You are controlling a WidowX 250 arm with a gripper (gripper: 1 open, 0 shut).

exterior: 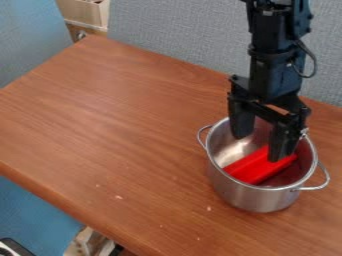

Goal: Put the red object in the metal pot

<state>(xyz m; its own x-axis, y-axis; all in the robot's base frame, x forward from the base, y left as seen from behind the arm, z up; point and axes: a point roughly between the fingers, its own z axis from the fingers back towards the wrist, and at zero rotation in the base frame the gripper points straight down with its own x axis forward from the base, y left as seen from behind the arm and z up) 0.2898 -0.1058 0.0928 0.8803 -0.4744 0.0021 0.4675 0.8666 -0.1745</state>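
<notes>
The red object [258,167] lies inside the metal pot [263,193], resting tilted on its bottom. The pot stands near the table's right front part, with a small handle on each side. My gripper [263,128] is black, hangs straight above the pot's opening, and is open and empty. Its two fingers [239,118] straddle the space just above the red object without touching it.
The pot stands on a brown wooden table [120,110]. A grey-blue wall is behind the arm. A pale wooden object [88,15] stands past the table's far left corner. The table's left edge runs well away from the pot.
</notes>
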